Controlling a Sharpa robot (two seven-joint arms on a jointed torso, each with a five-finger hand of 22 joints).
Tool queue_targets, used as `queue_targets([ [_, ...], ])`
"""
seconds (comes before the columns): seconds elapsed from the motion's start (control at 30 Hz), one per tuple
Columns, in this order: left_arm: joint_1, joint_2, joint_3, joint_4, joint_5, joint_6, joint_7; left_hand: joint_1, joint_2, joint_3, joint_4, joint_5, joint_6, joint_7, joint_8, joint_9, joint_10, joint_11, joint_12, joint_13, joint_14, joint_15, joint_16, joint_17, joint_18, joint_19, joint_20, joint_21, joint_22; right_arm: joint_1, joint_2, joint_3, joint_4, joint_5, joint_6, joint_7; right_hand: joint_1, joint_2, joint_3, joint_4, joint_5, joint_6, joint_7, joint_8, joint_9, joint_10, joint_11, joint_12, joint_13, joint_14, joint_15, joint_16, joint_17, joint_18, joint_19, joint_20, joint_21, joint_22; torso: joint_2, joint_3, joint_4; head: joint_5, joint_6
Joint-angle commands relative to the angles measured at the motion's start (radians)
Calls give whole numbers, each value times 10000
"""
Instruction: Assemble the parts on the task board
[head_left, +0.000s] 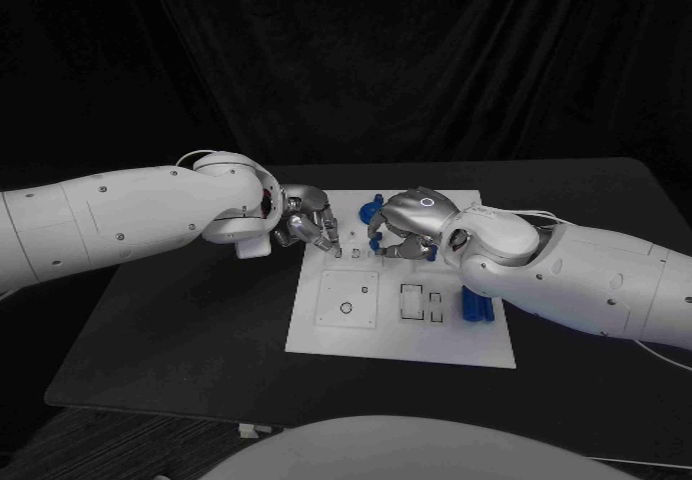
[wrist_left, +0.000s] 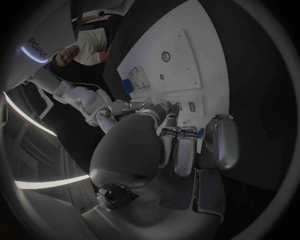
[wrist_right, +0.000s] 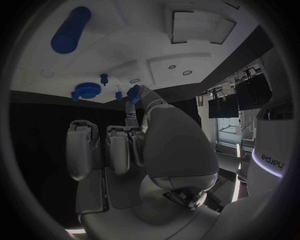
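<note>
The white task board (head_left: 332, 335) lies in the middle of the table. My right hand (head_left: 408, 228) hovers over its far edge, fingers curled, with a small blue part (wrist_right: 133, 93) pinched at the thumb tip. Beside it on the board lie a blue gear (wrist_right: 87, 91) and three small blue pegs (wrist_right: 104, 77). A blue cylinder (head_left: 476, 305) rests near the board's right edge. My left hand (head_left: 307, 226) sits at the board's far left corner with its fingers curled in. A speck of blue (wrist_left: 172, 118) shows at its fingertips, and I cannot tell whether it is held.
The board has a round recess (head_left: 348, 307) and rectangular slots (head_left: 414, 299) in its middle. Black tabletop (head_left: 173, 340) surrounds the board on every side. Both white forearms reach in low over the table's far half.
</note>
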Motion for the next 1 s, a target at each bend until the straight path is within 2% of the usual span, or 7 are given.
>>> queue_targets([
  [0.03,13,25,7,3,35,198,5,-45,94,-2,42,36,-58,-6,45,-10,518,60,-61,1993,1038,79,26,2635,59,-70,32,-41,1838,-18,95,6,-74,-182,142,-41,-145,25,-58,60,-90,-149,27,-51,29,596,1,-63,1752,893,17,-63,2033,140,411,14,-63,2240,4,1,11,-16,1],
  [0.17,13,26,7,10,35,207,-4,-45,94,-2,42,36,-58,-6,45,-10,518,60,-61,1993,1038,79,26,2635,59,-70,32,-41,1838,-19,226,6,-199,-184,646,-183,-201,20,-89,113,-172,-371,64,-167,34,559,20,-95,1688,872,32,-98,1961,165,359,23,-162,2206,6,-3,10,-18,1],
  [0.37,13,26,7,8,35,220,-7,-45,97,-4,47,36,-61,-6,46,-11,513,60,-65,1988,1038,80,26,2635,62,-79,32,-56,1834,-21,384,6,-398,-185,1041,-301,-202,25,-88,117,-179,-390,66,-178,35,554,23,-99,1679,871,34,-99,1958,168,351,25,-177,2201,4,-2,14,-39,1],
  [1.0,8,70,7,-28,35,259,21,-31,102,-3,47,41,-64,-9,51,-15,499,59,-78,1974,1038,82,26,2635,66,-93,35,-78,1828,-53,578,6,-660,-185,1599,-400,-173,39,-75,108,-183,-582,94,-290,26,506,45,-139,1602,849,56,-134,1889,186,310,43,-252,2176,9,-1,9,-57,1],
])
